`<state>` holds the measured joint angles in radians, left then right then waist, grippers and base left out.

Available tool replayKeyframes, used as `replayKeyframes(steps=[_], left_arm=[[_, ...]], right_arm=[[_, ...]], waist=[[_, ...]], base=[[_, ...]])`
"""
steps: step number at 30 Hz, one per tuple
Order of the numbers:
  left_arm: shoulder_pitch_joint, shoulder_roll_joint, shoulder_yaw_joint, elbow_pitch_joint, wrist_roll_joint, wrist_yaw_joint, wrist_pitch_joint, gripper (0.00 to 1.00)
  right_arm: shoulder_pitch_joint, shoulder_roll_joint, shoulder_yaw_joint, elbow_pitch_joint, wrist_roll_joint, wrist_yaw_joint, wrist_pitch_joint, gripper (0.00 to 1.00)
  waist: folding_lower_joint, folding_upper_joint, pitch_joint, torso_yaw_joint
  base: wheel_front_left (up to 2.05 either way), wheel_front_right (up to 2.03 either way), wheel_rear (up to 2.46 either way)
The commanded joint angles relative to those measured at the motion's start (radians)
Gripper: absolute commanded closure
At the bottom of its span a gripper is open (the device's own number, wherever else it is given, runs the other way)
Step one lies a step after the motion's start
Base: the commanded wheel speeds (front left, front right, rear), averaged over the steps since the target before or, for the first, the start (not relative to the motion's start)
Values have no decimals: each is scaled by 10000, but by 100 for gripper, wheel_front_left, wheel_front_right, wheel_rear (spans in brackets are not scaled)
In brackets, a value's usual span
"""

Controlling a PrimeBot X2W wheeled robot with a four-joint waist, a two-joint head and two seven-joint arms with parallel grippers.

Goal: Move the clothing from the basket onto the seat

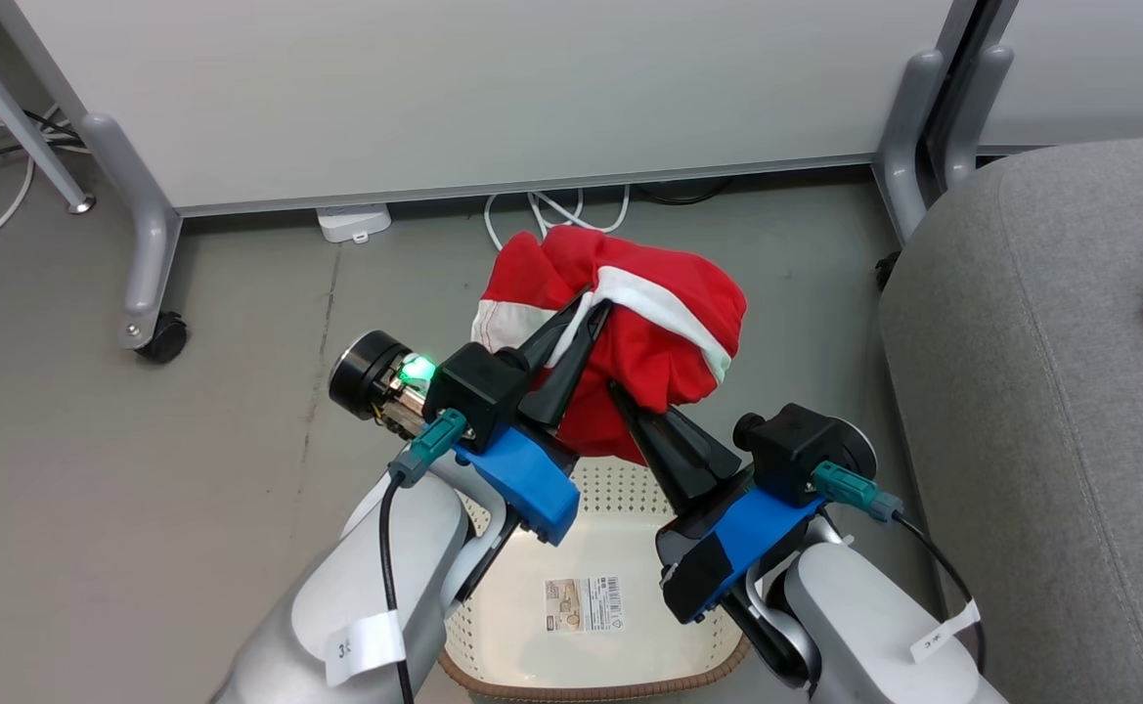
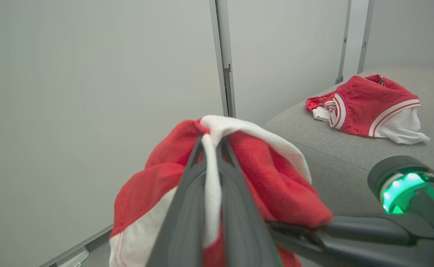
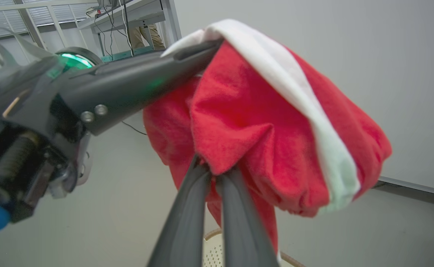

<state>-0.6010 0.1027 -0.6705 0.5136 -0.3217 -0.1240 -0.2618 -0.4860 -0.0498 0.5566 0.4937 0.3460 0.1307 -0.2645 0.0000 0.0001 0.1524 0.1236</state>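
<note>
Held up above the far end of basket [image 1: 512, 636], clear of its rim: garment [image 1: 669, 323], red with a white stripe, bunched and sagging between two grips.

Pinched at the white stripe near its top by left gripper [image 1: 595, 308], jaws pressed together on the cloth with a strip of white squeezed between the fingers.

Pinched lower down, in a red fold, by right gripper [image 1: 618, 391], jaws likewise clamped tight on fabric, fingertips just below and beside those of the left. In the right wrist view, red cloth puckered at the point of the grip, the rest hanging loose to the right.

On the bottom of basket, toward the near end: paper label [image 1: 586, 603]. Basket itself standing on grey floor [image 1: 141, 489], beside seat [image 1: 1031, 411].

Lying crumpled on top of seat, toward its far right edge in the head view, well apart from the lifted piece: second garment [image 2: 365, 105], red with white stripes and a white panel.

Beyond basket: pale partition [image 1: 483, 88], white cables [image 1: 556, 210] on the floor at its foot.
</note>
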Motion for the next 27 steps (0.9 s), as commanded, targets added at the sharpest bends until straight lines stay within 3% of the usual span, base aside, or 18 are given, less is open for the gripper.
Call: replayKeyframes(steps=[1,5,6,7,27], left_arm=[[47,-7,51,1,66,-58,-47,100],[60,-2,100,53,72,-71,-47,100],[59,-10,123,75,75,-73,-47,82],[51,-10,129,116,109,-74,-47,0],[175,17,397,11,437,-56,-38,0]], right_arm=[[-70,-10,-23,-9,-15,1,3,100],[-45,-10,-49,-38,-59,1,3,100],[-38,-10,-55,-39,-77,1,3,100],[-30,-10,-62,-46,-94,1,3,100],[186,-9,-386,-100,-265,1,3,100]], waist=[[0,-1,3,-9],[0,-1,6,-18],[0,-1,7,-18],[0,-1,8,-17],[0,-1,25,-139]], base=[[0,0,0],[0,0,0],[0,0,0],[0,0,0],[0,0,0]])
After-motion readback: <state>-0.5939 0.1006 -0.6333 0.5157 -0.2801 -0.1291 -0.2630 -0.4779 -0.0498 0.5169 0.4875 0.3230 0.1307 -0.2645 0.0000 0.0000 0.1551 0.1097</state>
